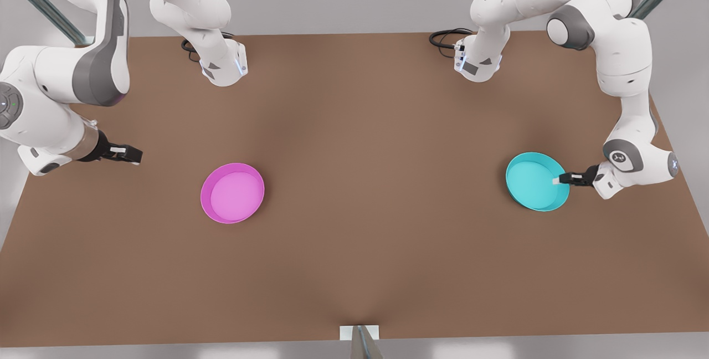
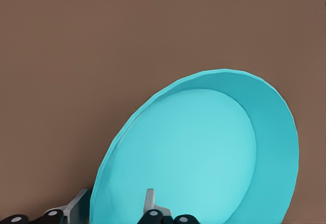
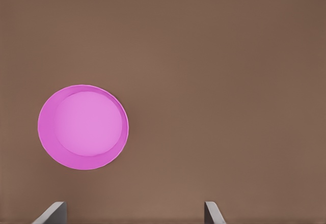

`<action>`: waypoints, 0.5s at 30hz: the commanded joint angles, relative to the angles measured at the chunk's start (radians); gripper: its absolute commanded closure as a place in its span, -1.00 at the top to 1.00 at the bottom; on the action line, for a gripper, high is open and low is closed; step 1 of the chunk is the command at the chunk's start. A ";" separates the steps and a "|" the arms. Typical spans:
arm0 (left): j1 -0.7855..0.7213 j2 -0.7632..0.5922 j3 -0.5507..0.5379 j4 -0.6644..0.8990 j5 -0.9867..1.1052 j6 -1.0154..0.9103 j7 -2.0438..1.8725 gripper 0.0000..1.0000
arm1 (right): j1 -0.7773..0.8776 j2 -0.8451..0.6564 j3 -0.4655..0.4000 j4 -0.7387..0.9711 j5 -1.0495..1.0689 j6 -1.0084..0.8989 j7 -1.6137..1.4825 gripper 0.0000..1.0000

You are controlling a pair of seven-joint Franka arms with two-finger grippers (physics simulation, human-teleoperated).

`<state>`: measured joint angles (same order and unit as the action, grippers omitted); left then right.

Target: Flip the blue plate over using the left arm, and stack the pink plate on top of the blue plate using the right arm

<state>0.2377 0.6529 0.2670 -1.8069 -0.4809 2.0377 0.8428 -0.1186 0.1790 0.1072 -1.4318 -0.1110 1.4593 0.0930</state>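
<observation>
Two white robot arms reach over a brown table [image 1: 354, 248], and we see one round plate near each. At the front view's right, the left end effector [image 1: 560, 179] is open around the rim of the blue plate [image 1: 534, 181], one finger [image 2: 150, 202] lying inside the dish and the other [image 2: 76, 207] outside its wall. From the left wrist view we see the blue plate [image 2: 204, 158] spreading away from that end effector, its open side showing; it looks tilted against the table behind it, though we cannot tell whether its far edge touches the surface. At the front view's left, the right end effector [image 1: 132, 154] hangs above the table with its fingers apart, gripping nothing. The pink plate [image 1: 232, 193] lies flat and open side up, well apart from that end effector, toward the table's middle. In the right wrist view we see the pink plate [image 3: 83, 127] ahead of the two spread fingertips [image 3: 51, 213] and off to one side of them. Both plates sit far apart from each other.
</observation>
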 commanded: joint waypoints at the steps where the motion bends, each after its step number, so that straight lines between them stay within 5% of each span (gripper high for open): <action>1: 0.000 0.001 -0.002 0.001 -0.010 0.015 0.156 0.09 | 0.000 -0.001 0.000 0.001 0.004 -0.004 0.004 1.00; 7: 0.000 0.016 0.000 0.008 -0.010 0.032 0.157 -0.19 | 0.000 0.000 0.000 0.001 0.004 -0.004 0.004 1.00; 10: 0.000 0.016 0.000 0.011 -0.008 0.032 0.148 -0.57 | 0.000 0.000 0.000 0.001 0.004 -0.004 0.004 1.00; 15: -0.029 -0.026 0.000 0.050 0.008 0.018 -0.007 -0.57 | 0.000 0.002 0.000 0.001 0.004 -0.005 0.002 1.00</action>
<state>0.2128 0.6332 0.2671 -1.7627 -0.4759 2.0638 0.9020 -0.1182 0.1812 0.1072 -1.4317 -0.1075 1.4556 0.0950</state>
